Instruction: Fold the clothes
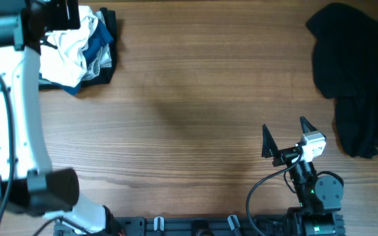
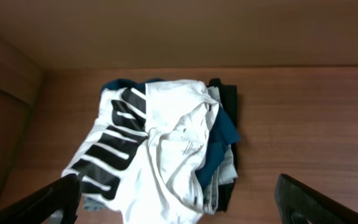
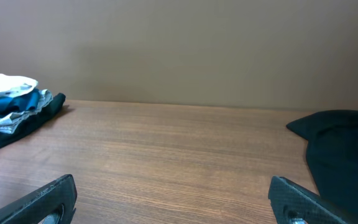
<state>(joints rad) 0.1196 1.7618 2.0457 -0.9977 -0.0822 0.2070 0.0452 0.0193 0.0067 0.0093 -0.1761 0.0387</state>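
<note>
Hovering above the heap of clothes (image 1: 77, 46) at the far left corner of the table (image 1: 195, 85), my left gripper (image 2: 179, 190) has its jaws spread wide and holds nothing. The white T-shirt (image 2: 166, 162) lies crumpled on top of the heap, and its black striped lettering shows on one side. A blue garment (image 2: 219, 140) and a grey garment (image 2: 225, 168) peek out from under the shirt's edge, with a dark layer beneath them. I cannot tell how many pieces the heap contains.

My right gripper (image 1: 285, 128) hovers well above the table, about midway back on the right side. Its jaws are fully apart and empty, and it points across the bare wood. A plain black garment (image 1: 356, 72) lies rumpled at the far right of the table. It is well apart from the heap and clear of the right gripper.
</note>
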